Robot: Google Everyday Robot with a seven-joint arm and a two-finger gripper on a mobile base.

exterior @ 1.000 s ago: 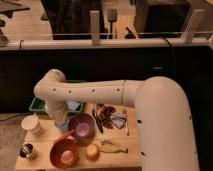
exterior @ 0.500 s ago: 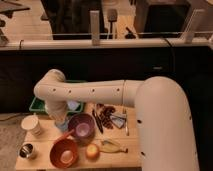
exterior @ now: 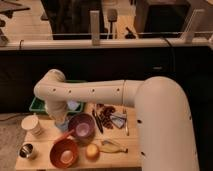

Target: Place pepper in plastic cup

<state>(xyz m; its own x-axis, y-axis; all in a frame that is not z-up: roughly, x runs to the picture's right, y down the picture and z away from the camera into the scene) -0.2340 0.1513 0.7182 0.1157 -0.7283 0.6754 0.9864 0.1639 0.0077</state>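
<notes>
Nearest the camera, along the front edge of the wooden table (exterior: pixel 127 159), stand a small metal cup (exterior: pixel 26 150), an orange-red bowl (exterior: pixel 63 152), a round yellow-orange fruit (exterior: pixel 92 151) and a pale, elongated yellowish item (exterior: pixel 113 146). One row back, the plastic cup (exterior: pixel 32 125) stands upright at the left and looks empty as far as its mouth shows. The gripper (exterior: pixel 61 124) hangs between it and the purple bowl (exterior: pixel 82 125), close to the bowl's left rim. Whether it is open, closed or carrying anything cannot be told. The pepper (exterior: pixel 106 117) is most likely the dark reddish shape right of the purple bowl, well apart from the cup, though this is uncertain. Behind lies a green tray (exterior: pixel 36 105), then a dark counter front and a pale rail (exterior: pixel 115 42). Nothing visible has shifted over the last second; the arm holds the same bent pose, so the task appears to be at an early stage or paused. No brand, label or writing can be read.
</notes>
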